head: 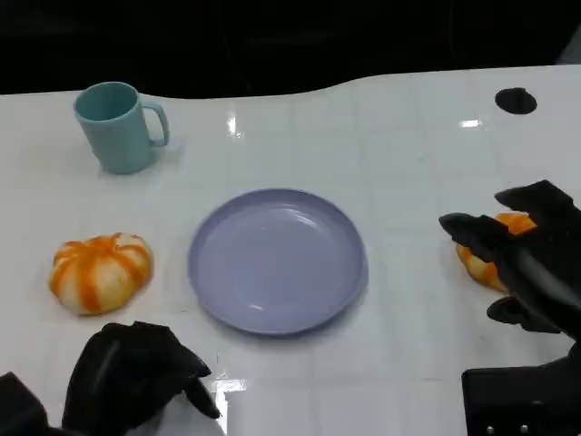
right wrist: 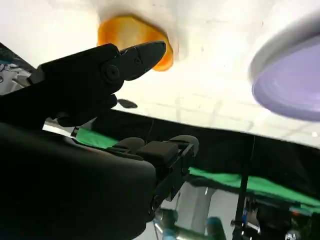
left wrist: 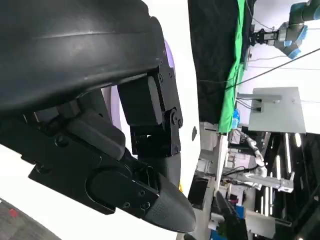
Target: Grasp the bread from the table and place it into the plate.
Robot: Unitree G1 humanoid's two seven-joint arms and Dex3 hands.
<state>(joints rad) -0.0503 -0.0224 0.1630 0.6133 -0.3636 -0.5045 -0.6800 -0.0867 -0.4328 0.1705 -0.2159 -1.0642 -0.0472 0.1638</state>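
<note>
Here, 1 bread lies at the right edge of the frame, with the right hand over it, fingers spread wide and not closed. The plate sits at the centre. The left hand, fingers curled in, holds nothing at the lower left.

I can't read any text, labels, brands or numbers in my feeds. The mug, plate and both bread pieces are unmarked. Background gear in my wrist views is too blurred to read.
</note>
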